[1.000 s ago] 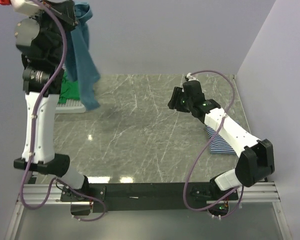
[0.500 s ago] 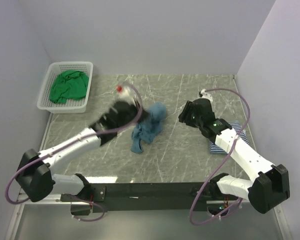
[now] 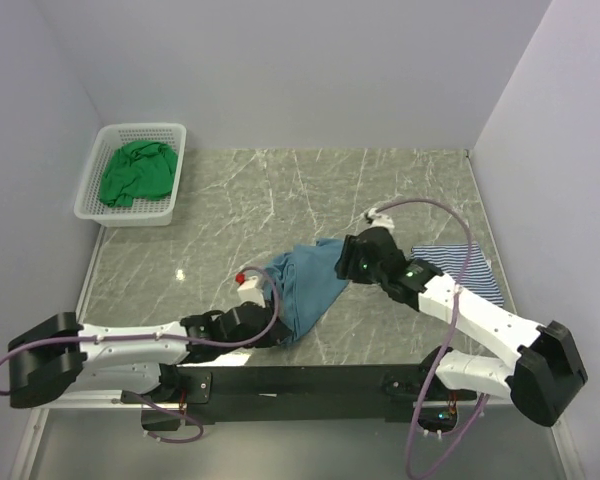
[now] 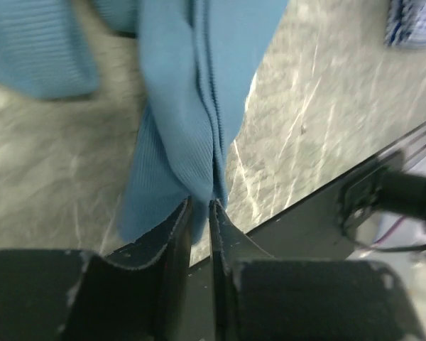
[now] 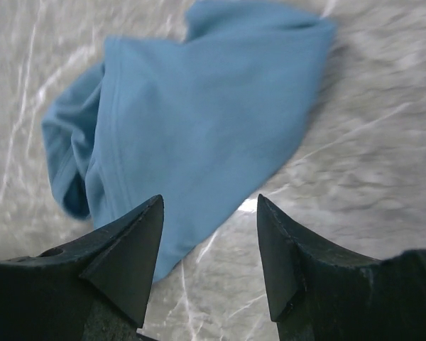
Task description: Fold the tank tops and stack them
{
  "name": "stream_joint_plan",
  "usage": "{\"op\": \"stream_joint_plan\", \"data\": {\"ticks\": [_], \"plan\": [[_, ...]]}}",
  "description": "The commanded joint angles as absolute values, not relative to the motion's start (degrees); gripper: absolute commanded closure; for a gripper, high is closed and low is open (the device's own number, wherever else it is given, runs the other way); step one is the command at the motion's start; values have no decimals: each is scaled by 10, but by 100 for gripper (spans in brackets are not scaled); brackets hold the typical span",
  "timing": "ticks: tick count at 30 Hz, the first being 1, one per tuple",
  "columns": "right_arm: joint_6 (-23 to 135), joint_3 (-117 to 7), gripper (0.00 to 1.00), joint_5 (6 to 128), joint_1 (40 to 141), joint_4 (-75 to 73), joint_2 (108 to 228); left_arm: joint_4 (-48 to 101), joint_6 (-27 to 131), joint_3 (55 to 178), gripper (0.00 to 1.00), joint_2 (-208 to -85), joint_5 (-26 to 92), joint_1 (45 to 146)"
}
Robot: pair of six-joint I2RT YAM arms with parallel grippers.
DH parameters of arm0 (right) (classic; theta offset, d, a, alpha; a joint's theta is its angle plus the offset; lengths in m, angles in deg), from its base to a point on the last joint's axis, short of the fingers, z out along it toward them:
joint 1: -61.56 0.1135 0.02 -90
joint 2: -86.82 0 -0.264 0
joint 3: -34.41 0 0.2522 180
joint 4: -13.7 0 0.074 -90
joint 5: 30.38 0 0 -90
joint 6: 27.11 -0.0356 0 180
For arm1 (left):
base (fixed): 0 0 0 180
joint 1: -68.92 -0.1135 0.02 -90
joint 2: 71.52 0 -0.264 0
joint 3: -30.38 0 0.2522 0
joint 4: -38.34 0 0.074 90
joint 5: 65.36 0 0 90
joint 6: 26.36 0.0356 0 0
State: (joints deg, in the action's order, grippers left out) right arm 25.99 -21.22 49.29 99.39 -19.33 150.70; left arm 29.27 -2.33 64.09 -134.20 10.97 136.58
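Note:
The teal tank top (image 3: pixel 305 285) lies spread on the table's middle front, stretched toward the near edge. My left gripper (image 3: pixel 278 328) lies low at its near corner; in the left wrist view the fingers (image 4: pixel 176 231) stand close together with a fold of the teal top (image 4: pixel 192 106) between their tips. My right gripper (image 5: pixel 209 202) is open over the cloth's far right edge (image 5: pixel 199 121), with nothing between its fingers. The striped tank top (image 3: pixel 470 268) lies flat at the right. The green tank top (image 3: pixel 137 172) is bunched in the basket.
A white lattice basket (image 3: pixel 130 212) stands at the back left by the wall. A black rail (image 3: pixel 320 380) with the arm bases runs along the near edge. Walls close in the left, back and right sides.
My left arm came down from high at the left, carrying the teal top to the table and drawing it toward the near edge. The right gripper moved nearer the front edge, to the cloth.

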Motion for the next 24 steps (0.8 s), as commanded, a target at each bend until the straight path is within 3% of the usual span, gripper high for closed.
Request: {"op": "stream_joint_plan", "data": {"ticks": [1,8,17,21,24], "plan": [[247,-242,38,465,1033,-169,1549,287,-124,615,80,-1304,59,1371],[239,-360,37,422,1095,-187,1676,252,-141,622,88,-1320,48,1377],[250,-535,36,355,1101,-264,1836,191,-166,635,89,-1316,27,1377],[258,-570,36,339,1103,-297,1892,154,-184,641,79,-1310,13,1378],[263,-583,36,333,1103,-297,1916,139,-179,643,64,-1305,9,1378]]}}
